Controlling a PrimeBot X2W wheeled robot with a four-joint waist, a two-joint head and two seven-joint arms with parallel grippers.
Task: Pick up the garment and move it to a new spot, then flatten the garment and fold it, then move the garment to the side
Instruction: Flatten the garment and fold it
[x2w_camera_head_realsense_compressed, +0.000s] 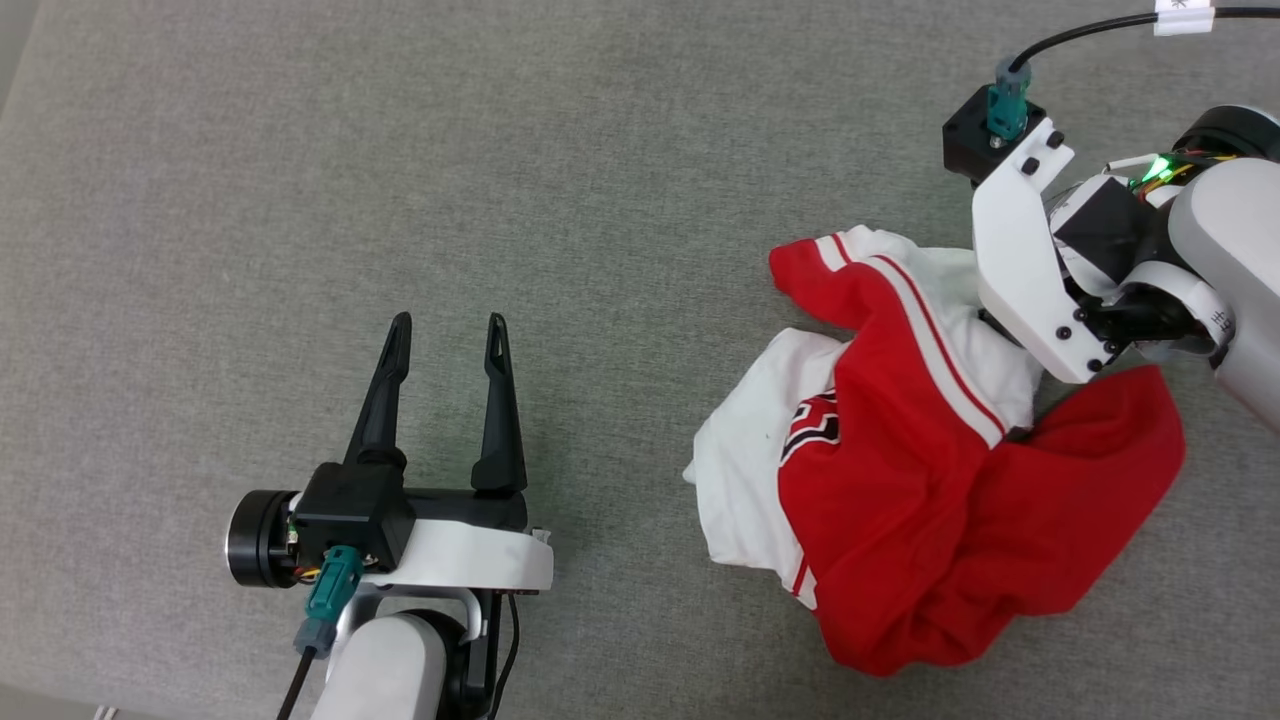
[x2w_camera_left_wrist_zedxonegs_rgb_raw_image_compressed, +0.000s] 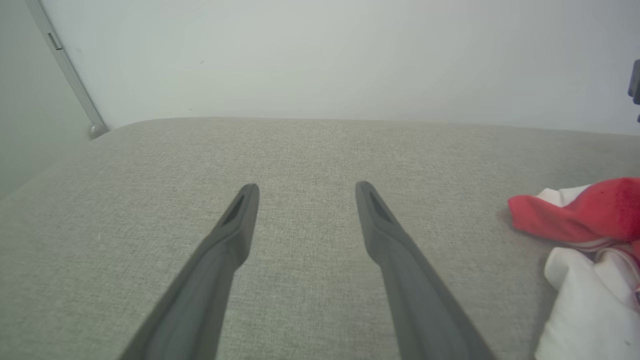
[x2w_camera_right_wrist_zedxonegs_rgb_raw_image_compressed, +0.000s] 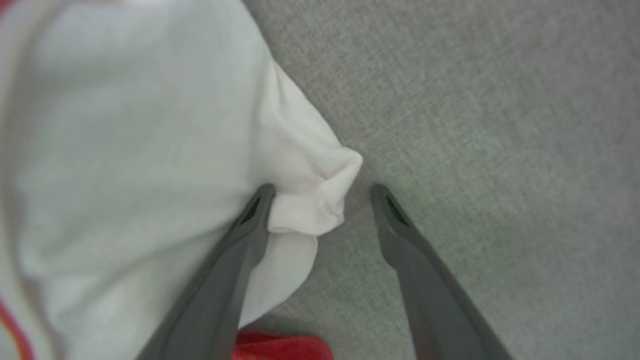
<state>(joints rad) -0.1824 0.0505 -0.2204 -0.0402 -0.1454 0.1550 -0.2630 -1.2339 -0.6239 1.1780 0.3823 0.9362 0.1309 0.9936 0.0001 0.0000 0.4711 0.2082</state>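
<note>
In the head view, the left gripper (x2w_camera_head_realsense_compressed: 447, 325) is seen spread wide and empty, well apart from the garment (x2w_camera_head_realsense_compressed: 900, 470), which lies crumpled on the grey surface (x2w_camera_head_realsense_compressed: 600, 150). The right arm's wrist hangs over the garment's far right edge. In the left wrist view, bare cloth is seen between the parted fingers, with the garment off to their right. In the right wrist view, the right gripper (x2w_camera_right_wrist_zedxonegs_rgb_raw_image_compressed: 322, 189) is seen spread (nothing pinched), with one finger (x2w_camera_right_wrist_zedxonegs_rgb_raw_image_compressed: 250, 225) touching a white fold of the garment.

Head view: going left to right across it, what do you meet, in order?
left tool, open → garment, crumpled. The right arm overlaps the garment's right side, so it is left out.
</note>
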